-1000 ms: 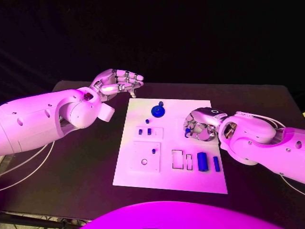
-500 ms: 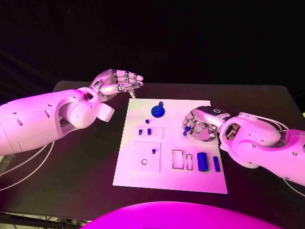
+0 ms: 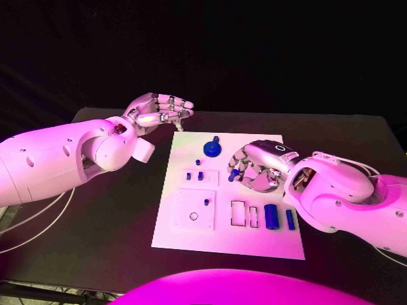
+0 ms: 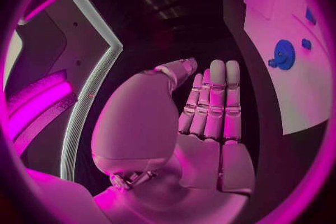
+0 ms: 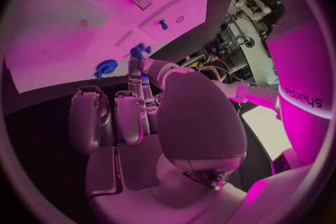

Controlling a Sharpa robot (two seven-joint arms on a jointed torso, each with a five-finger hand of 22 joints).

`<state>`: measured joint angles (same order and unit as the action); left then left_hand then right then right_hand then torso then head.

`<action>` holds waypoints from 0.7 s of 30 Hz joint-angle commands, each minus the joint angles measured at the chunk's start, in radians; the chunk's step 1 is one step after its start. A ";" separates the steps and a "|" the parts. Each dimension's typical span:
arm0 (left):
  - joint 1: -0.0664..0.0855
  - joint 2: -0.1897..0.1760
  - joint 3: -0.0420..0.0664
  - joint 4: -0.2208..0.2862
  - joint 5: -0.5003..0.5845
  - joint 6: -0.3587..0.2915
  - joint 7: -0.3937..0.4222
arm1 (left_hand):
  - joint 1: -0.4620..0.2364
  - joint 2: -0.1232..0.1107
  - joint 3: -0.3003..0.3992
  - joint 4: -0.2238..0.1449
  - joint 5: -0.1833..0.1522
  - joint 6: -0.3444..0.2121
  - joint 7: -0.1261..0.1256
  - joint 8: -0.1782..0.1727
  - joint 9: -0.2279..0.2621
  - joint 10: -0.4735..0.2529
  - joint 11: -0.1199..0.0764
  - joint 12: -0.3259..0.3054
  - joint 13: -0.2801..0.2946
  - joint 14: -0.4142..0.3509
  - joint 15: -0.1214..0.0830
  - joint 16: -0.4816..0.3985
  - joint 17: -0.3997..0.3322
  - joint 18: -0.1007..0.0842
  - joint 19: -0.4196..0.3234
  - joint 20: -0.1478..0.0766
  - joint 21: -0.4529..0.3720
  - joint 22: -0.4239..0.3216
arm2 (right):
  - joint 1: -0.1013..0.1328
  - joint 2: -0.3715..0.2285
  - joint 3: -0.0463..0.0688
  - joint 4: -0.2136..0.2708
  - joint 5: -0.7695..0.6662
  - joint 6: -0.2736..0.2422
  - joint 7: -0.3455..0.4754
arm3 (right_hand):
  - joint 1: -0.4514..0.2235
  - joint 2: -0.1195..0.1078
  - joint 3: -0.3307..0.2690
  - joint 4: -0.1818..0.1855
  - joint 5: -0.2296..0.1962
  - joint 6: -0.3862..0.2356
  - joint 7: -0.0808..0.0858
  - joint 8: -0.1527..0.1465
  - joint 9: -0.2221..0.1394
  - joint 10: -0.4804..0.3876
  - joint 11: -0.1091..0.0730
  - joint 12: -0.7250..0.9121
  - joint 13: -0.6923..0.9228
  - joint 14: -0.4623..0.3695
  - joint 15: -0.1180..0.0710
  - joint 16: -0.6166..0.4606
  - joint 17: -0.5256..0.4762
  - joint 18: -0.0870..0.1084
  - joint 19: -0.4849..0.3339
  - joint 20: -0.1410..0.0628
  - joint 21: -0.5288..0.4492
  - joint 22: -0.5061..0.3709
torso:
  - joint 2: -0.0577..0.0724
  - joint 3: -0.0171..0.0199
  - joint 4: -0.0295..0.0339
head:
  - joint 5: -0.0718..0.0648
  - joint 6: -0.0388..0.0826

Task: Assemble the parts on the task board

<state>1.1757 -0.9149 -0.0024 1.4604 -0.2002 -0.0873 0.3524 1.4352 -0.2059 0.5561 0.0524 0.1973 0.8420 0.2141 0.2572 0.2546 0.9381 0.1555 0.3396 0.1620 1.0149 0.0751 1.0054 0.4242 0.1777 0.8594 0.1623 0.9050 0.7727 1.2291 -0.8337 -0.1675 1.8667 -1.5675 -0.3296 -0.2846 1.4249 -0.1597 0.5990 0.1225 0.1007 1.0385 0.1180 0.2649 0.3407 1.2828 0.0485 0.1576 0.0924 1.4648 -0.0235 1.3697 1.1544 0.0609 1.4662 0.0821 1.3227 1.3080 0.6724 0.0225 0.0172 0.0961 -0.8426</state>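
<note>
Hovering over the middle of the task board (image 3: 180, 235), the right hand (image 3: 255, 166) carries a small blue part (image 3: 233, 174) pinched at its fingertips, the other fingers curled loosely round it. The right wrist view shows the same piece (image 5: 142, 50) nipped between thumb and a finger, poking out toward the board (too small to tell its exact shape). My reading: it is held at the tips so the free end can be lowered into one of the board's recesses.

The left hand (image 3: 158, 111) sits off the board's far left corner, above the bare black table (image 3: 103, 254). Its fingers are pressed together side by side and bent in toward the thumb; the left wrist view (image 4: 210, 117) shows nothing between them. Probably parked there to keep out of the working hand's way.

On the board:
- blue round part (image 3: 212, 149) near the far edge, a small knob just beyond it
- two short blue pegs (image 3: 195, 176) standing in a raised block, just left of the carried piece
- blue cylinder (image 3: 271, 216) and a slimmer blue bar (image 3: 290, 219) lying side by side near the right edge
- two empty rectangular slots (image 3: 238, 212) just left of the cylinder

Judged from this, assembly is at an early stage: several pieces lie loose, slots unfilled.
</note>
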 commanded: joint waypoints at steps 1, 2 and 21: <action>0.000 0.003 0.000 0.001 0.000 0.018 0.005 | -0.001 0.004 0.000 -0.004 0.004 -0.005 0.012 0.004 -0.001 -0.004 0.000 0.006 0.001 -0.005 -0.002 -0.006 -0.001 0.007 -0.002 0.003 -0.005 -0.002 | -0.008 0.026 0.000 0.005 -0.004 -0.020 0.026 | -0.008 -0.001 0.000 -0.005 -0.007 0.005 -0.002 0.057 0.080 0.007 -0.002 -0.003 0.000 0.028 -0.006 0.003 -0.001 -0.018 0.042 -0.009 0.004 0.207 | 0.000 -0.0001 0.0000 | 0.009 -0.004; 0.000 0.004 0.000 0.001 0.000 0.018 0.005 | -0.001 0.004 0.000 -0.004 0.004 -0.005 0.012 0.004 -0.001 -0.004 0.000 0.006 0.001 -0.005 -0.002 -0.006 -0.001 0.007 -0.002 0.003 -0.005 -0.002 | -0.012 0.038 0.000 0.004 -0.005 -0.021 0.030 | -0.010 -0.002 0.000 -0.005 -0.007 0.005 -0.002 0.057 0.081 0.007 -0.002 -0.004 0.001 0.028 -0.005 0.003 -0.002 -0.018 0.042 -0.009 0.004 0.207 | 0.001 0.0002 -0.0005 | 0.013 -0.005; 0.000 0.013 0.000 0.003 0.000 0.017 0.003 | -0.001 0.005 0.000 -0.004 0.004 -0.006 0.012 0.005 -0.001 -0.005 0.000 0.008 0.001 -0.006 -0.002 -0.006 -0.001 0.007 -0.002 0.003 -0.005 -0.002 | -0.123 0.197 -0.013 -0.076 -0.030 0.003 0.074 | -0.012 -0.004 0.003 -0.012 -0.005 0.004 -0.002 0.058 0.083 0.006 -0.001 -0.008 0.001 0.027 -0.006 0.001 -0.006 -0.017 0.040 -0.009 -0.003 0.205 | 0.001 0.0005 -0.0003 | 0.054 -0.019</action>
<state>1.1754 -0.9042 -0.0026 1.4609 -0.2003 -0.0852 0.3508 1.4352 -0.2059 0.5561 0.0524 0.1973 0.8420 0.2141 0.2572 0.2547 0.9382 0.1555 0.3438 0.1620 1.0148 0.0751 1.0054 0.4242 0.1777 0.8594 0.1623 0.9050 0.7717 1.1093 -0.6398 -0.1800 1.7944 -1.5772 -0.3422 -0.2355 1.4223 -0.1624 0.5991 0.1170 0.0999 1.0381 0.1149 0.2649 0.3408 1.2845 0.0503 0.1537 0.0929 1.4649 -0.0234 1.3695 1.1495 0.0610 1.4662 0.0823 1.3226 1.3077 0.6734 0.0225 0.0176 0.1445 -0.8589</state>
